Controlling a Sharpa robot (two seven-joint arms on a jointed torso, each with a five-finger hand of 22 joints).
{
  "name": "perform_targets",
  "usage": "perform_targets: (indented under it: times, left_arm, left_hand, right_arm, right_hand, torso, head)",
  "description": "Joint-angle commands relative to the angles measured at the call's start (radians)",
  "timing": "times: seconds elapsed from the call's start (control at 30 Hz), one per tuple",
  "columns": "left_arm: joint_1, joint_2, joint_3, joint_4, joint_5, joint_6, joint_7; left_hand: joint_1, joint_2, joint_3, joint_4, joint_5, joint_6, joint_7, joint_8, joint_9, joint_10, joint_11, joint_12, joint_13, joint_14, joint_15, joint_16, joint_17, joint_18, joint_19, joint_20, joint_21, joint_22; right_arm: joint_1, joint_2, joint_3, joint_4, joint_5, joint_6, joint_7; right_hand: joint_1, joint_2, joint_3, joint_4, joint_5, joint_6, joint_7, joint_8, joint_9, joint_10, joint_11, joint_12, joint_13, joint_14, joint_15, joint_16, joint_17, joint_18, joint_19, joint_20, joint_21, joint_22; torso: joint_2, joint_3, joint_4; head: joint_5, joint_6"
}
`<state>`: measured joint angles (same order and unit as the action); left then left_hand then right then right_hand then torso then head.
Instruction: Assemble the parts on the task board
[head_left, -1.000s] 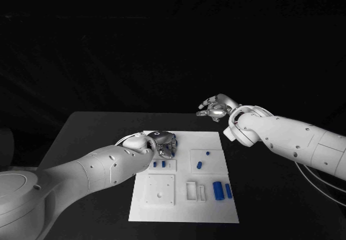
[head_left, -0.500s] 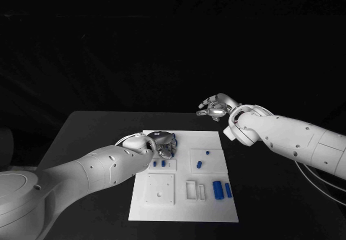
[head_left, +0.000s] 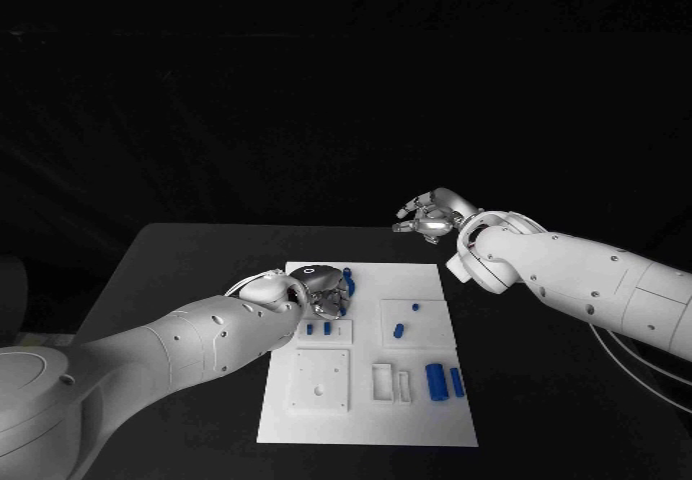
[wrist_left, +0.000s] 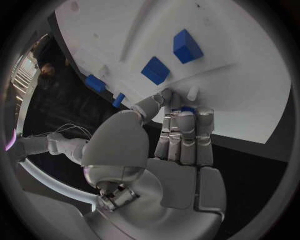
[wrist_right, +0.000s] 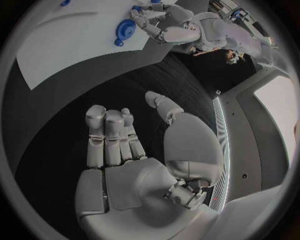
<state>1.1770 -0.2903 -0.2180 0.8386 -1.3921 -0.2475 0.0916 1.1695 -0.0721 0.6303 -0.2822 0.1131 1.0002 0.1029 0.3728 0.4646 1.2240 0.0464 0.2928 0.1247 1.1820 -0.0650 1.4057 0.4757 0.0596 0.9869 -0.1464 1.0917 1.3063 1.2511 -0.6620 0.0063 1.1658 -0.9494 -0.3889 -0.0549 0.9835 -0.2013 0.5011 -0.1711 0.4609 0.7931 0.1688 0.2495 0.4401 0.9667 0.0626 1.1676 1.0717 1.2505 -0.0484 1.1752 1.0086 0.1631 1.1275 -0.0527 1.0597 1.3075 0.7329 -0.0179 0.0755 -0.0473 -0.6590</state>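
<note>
Near the middle of the head view, the task board (head_left: 368, 420) lies on the black table (head_left: 173, 260), and the left hand (head_left: 326, 285) is set low over the board's upper left corner. A small blue part (head_left: 348, 288) is seen at its fingertips there; in the left wrist view a blue part (wrist_left: 188, 108) shows between the thumb and the fingers (wrist_left: 185, 135), right at the board's surface, so it is judged to be pinched, though whether it is already seated cannot be told.

Little of the assembly appears finished. Two small blue parts (head_left: 317, 327) lie just below the left hand, two more (head_left: 405, 316) sit in the upper right panel, and two longer blue cylinders (head_left: 444, 380) lie in the lower right of the board beside an open white frame (head_left: 382, 381). The square panel (head_left: 320, 378) at lower left carries no blue piece. Most placing is therefore judged to remain.

At the upper right of the head view, the right hand (head_left: 430, 217) is held above the table beyond the board's far corner, well apart from every part; its fingers (wrist_right: 112, 137) are loosely extended around nothing. No obstacle is seen between it and the board, though the left arm covers the board's left edge.
</note>
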Motion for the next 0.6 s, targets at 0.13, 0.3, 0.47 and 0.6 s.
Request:
perform_targets:
  times: [0.13,0.3,0.47,0.6]
  left_arm:
    - [-0.005,-0.02,0.006,0.022,0.099,-0.043,0.006]
    - [-0.004,-0.032,0.03,0.036,0.101,-0.071,0.02]
    - [0.002,-0.057,0.063,0.067,0.103,-0.071,0.017]
    - [0.008,-0.083,0.082,0.101,0.101,-0.046,0.016]
  left_hand:
    - [-0.002,0.007,0.004,0.0,0.006,0.014,0.001,0.003,0.002,0.011,-0.001,-0.006,0.001,0.011,-0.003,0.004,-0.002,0.096,0.008,-0.01,0.007,-0.001]
    - [-0.003,0.007,0.005,-0.001,0.01,0.016,0.0,0.003,0.002,0.014,-0.003,-0.009,0.003,0.014,-0.004,0.005,-0.003,0.096,0.01,-0.011,0.007,-0.001]
    - [-0.001,0.005,0.009,-0.003,0.017,0.019,-0.001,0.003,0.001,0.018,-0.004,-0.012,0.004,0.015,-0.005,0.003,-0.005,0.096,0.012,-0.013,0.007,-0.002]
    - [-0.001,0.005,0.009,-0.003,0.016,0.019,-0.001,0.003,0.001,0.019,-0.004,-0.013,0.005,0.015,-0.005,0.003,-0.005,0.095,0.012,-0.013,0.007,-0.002]
  right_arm:
    - [0.0,-0.002,0.001,0.001,-0.004,0.01,0.006]
    - [0.0,-0.006,0.001,0.002,-0.004,0.008,0.006]
    - [0.0,-0.007,0.001,0.004,-0.004,0.01,0.004]
    - [0.0,-0.008,0.001,0.002,-0.004,0.009,0.004]
  right_hand:
    - [-0.011,0.0,-0.004,0.002,0.006,0.0,0.005,0.003,-0.001,-0.003,-0.003,0.005,-0.002,-0.005,-0.003,0.003,-0.001,0.099,0.005,-0.002,-0.005,0.017]
    - [-0.011,0.0,-0.004,0.002,0.006,0.0,0.005,0.004,-0.001,-0.003,-0.003,0.005,-0.002,-0.005,-0.003,0.003,-0.001,0.099,0.006,-0.002,-0.005,0.017]
    - [-0.011,0.001,-0.004,0.002,0.006,0.001,0.005,0.004,-0.001,-0.003,-0.003,0.005,-0.002,-0.005,-0.003,0.003,-0.001,0.099,0.006,-0.002,-0.005,0.017]
    - [-0.011,0.001,-0.004,0.002,0.006,0.001,0.005,0.004,-0.001,-0.003,-0.003,0.005,-0.002,-0.004,-0.003,0.003,-0.001,0.099,0.006,-0.002,-0.005,0.017]
  torso:
    - [-0.001,0.0004,0.0008]
    - [0.0,-0.001,0.003]
    - [-0.001,0.0,0.0023]
    - [-0.001,-0.0006,0.0036]
  head:
    - [-0.003,0.004]
    - [-0.006,0.004]
    - [-0.004,0.009]
    - [-0.001,0.009]
